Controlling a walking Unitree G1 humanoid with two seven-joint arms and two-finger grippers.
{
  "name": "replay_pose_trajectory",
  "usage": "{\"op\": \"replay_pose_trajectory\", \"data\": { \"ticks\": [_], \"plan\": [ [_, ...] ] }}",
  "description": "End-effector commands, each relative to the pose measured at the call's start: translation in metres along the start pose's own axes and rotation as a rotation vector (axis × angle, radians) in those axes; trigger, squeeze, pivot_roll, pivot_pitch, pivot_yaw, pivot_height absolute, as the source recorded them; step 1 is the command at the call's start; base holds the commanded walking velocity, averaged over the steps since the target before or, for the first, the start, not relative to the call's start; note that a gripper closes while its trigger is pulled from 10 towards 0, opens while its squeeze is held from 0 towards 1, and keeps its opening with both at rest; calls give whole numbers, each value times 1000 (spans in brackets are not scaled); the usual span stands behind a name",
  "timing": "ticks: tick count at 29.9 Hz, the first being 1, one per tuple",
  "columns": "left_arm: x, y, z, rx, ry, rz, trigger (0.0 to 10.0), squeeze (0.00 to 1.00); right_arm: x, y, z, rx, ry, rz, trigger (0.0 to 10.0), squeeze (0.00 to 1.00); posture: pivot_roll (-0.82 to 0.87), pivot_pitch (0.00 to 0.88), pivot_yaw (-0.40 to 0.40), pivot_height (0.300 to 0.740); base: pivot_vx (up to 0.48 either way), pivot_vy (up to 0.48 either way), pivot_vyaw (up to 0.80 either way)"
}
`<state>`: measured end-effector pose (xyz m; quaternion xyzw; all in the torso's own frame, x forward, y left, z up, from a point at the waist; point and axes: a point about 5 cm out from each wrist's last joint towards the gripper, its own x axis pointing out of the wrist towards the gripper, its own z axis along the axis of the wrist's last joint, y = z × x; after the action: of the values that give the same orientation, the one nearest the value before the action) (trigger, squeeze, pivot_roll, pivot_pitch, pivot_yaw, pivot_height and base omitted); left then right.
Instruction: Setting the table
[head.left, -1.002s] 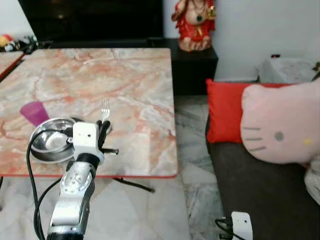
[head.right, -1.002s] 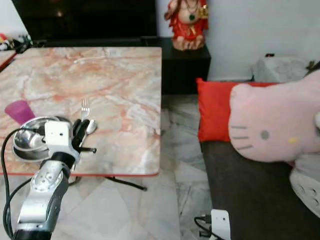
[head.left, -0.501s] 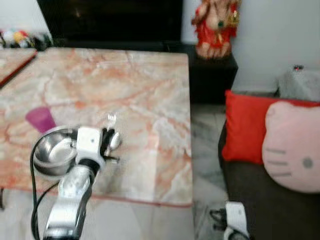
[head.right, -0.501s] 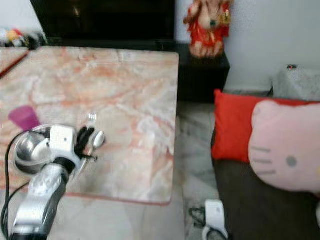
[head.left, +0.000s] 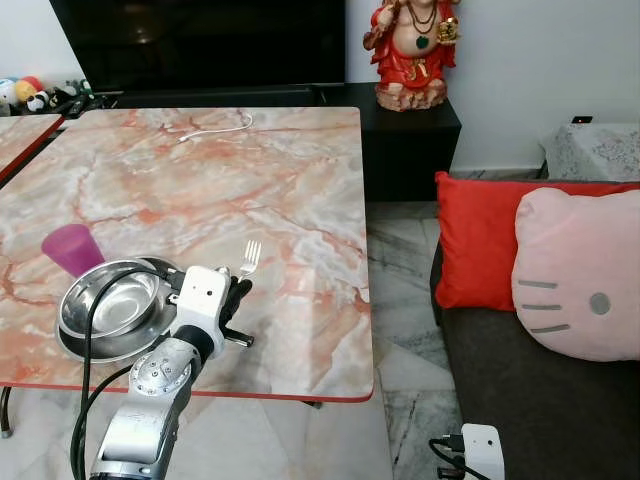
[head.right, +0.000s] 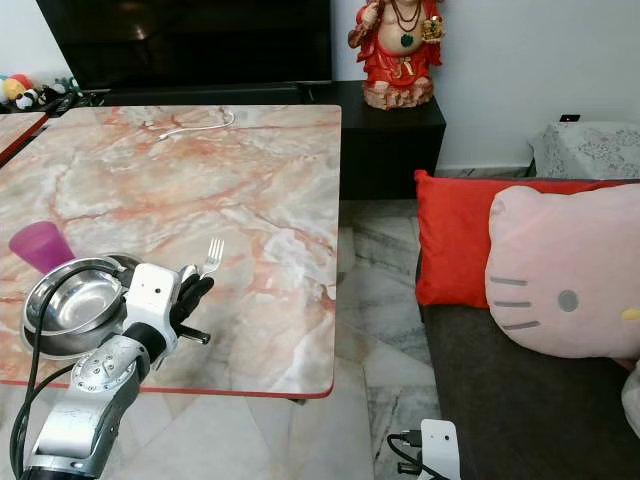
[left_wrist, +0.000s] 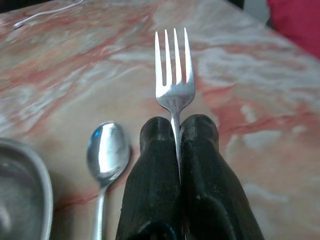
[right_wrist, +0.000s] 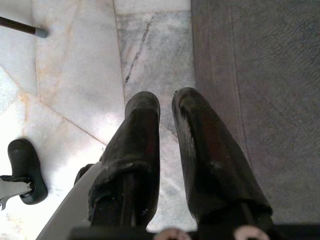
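In my left gripper: one fork. On the table: one spoon, one steel bowl near the front edge, one purple cup just behind it, one white cable by the far edge. Beyond the far right corner, one red figurine. Off the right edge, one red cushion and one pink cat-face pillow.

No legible text, label, brand, number or sign on anything in view.
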<state>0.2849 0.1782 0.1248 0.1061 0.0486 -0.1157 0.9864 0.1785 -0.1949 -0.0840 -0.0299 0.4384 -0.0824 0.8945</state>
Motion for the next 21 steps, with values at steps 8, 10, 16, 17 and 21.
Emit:
{"op": "replay_pose_trajectory", "data": {
  "ticks": [8, 10, 16, 17, 21],
  "plan": [
    [3, 3, -18, -29, 97, 40, 10000, 0, 0, 3, 1, -7, 1, 11, 10000, 0, -37, 39, 44, 732, 0, 0, 0],
    [4, 0, -20, -34, 108, 36, 10000, 0, 0, 2, 1, -8, 1, 11, 10000, 0, -40, 35, 44, 732, 0, 0, 0],
    [10, -4, -24, -52, 117, 32, 10000, 0, 0, 2, 1, -11, 1, 9, 10000, 0, -44, 30, 42, 732, 0, 0, 0],
    [11, -5, -25, -54, 117, 33, 10000, 0, 0, 2, 1, -12, 0, 9, 10000, 0, -43, 32, 42, 732, 0, 0, 0],
    [17, -5, -27, -55, 119, 40, 10000, 0, 0, 2, 2, -13, -3, 9, 10000, 0, -43, 38, 38, 732, 0, 0, 0]
  ]
}}
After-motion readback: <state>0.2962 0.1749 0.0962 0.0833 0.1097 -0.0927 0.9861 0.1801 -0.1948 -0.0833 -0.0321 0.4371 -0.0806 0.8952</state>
